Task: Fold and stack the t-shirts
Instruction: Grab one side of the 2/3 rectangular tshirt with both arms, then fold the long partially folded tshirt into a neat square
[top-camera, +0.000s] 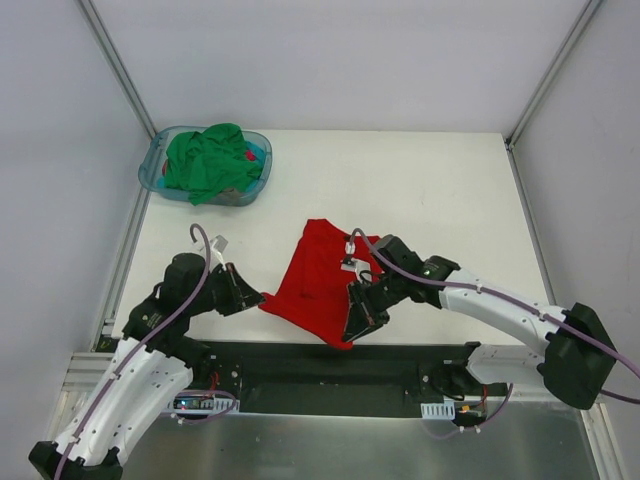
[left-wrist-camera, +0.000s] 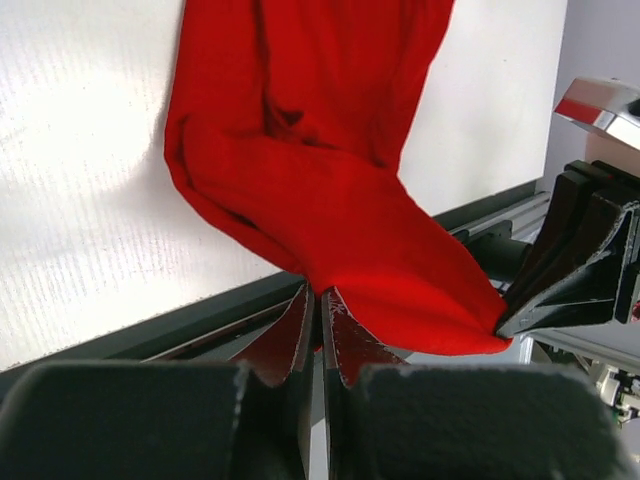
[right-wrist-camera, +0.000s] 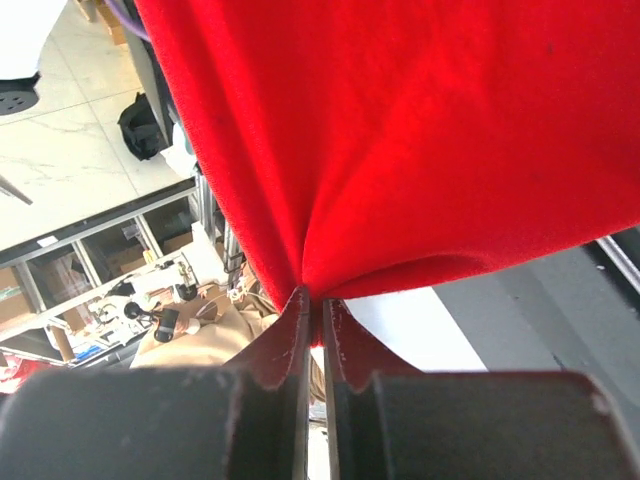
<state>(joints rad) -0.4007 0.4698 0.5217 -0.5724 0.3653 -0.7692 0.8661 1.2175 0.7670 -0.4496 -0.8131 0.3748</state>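
The left claw (top-camera: 260, 298) and right claw (top-camera: 353, 334) are pinching tight on the red t-shirt (top-camera: 320, 278), which is spreading toward 12 o'clock from both.

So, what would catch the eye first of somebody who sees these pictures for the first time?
The bright red t-shirt stands out first: it is bunched near the front edge of the white table, and the left claw and the right claw are each shut on a part of its edge. Next comes the green t-shirt, heaped in the blue-teal basket at the far left corner.
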